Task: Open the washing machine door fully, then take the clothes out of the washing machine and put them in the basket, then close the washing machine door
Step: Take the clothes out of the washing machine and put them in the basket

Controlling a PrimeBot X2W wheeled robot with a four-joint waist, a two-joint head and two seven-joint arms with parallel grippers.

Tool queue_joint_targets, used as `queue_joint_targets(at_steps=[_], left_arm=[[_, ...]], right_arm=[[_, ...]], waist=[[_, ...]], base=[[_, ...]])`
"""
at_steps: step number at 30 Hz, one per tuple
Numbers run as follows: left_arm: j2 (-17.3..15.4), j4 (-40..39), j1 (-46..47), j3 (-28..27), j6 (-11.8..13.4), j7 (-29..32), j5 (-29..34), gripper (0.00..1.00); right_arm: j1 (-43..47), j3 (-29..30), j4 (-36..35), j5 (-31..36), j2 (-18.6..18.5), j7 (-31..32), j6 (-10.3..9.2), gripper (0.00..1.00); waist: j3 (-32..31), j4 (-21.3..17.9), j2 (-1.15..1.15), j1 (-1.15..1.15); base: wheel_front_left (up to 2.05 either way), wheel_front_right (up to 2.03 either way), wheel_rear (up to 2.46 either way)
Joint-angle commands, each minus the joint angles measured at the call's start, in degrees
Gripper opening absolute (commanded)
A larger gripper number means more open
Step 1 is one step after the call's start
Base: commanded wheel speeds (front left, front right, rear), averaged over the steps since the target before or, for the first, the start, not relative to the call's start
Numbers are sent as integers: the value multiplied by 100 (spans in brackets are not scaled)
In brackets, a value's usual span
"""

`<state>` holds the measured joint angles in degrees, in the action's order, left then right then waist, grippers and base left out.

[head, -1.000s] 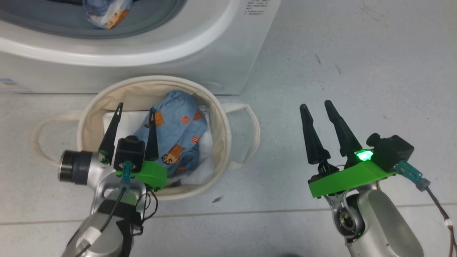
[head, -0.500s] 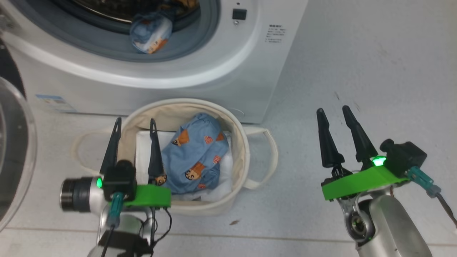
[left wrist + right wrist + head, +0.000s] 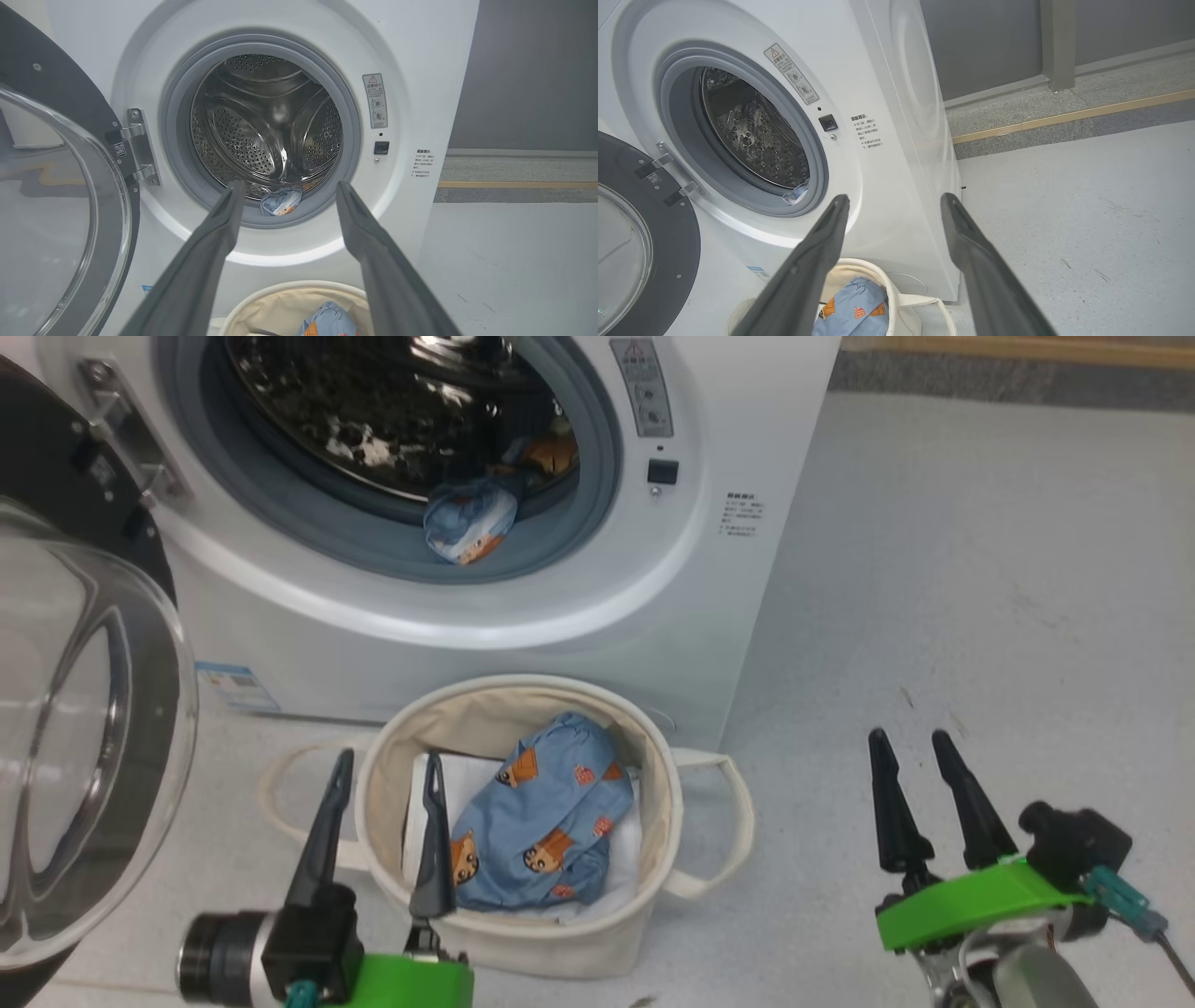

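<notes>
My left gripper (image 3: 387,756) sits at about 7 o'clock in the head view, fingers spread wide with nothing between them. My right gripper (image 3: 907,735) is at 4 o'clock over the bare grey floor (image 3: 980,569), its fingers also parted and holding nothing. The washing machine (image 3: 728,420) fills 11 to 12 o'clock, and its door (image 3: 93,709) stands swung open at 9 o'clock, the glass bowl bulging toward me and the hinge (image 3: 140,147) exposed. The basket (image 3: 523,943) stands on the floor just in front of the machine, at 6 o'clock from the drum opening. One of my left fingers shows just outside its left rim and the other over the white sheet (image 3: 439,789) inside. A printed blue garment (image 3: 546,821) lies bunched in the basket on that sheet. A second blue piece (image 3: 467,523) rests on the grey gasket (image 3: 597,476) at the opening's 5 o'clock, half spilling out of the steel drum (image 3: 266,126). Something orange-brown sits just behind it, too dim to make out.
</notes>
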<state>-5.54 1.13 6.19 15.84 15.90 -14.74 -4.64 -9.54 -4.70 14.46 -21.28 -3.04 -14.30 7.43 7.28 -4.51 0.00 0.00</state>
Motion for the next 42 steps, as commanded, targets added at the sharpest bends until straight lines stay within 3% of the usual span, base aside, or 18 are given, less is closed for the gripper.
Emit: queue_joint_targets(at_steps=[1, 16, 42], left_arm=[[39, -245, -48, -193, -77, -26, 20, 100], [197, 505, -610, -395, -468, -26, -190, 100], [264, 542, -549, -418, -478, -26, -125, 100]], right_arm=[[0, -84, -155, -35, 16, -70, 6, 100], [283, -336, -162, -136, 16, -70, 6, 100], [237, -435, -109, -111, 16, -70, 6, 100]], waist=[[-192, 17, 0, 0], [-571, -160, 0, 0], [-552, -388, 0, 0]], base=[[0, 0, 0], [0, 0, 0], [0, 0, 0]])
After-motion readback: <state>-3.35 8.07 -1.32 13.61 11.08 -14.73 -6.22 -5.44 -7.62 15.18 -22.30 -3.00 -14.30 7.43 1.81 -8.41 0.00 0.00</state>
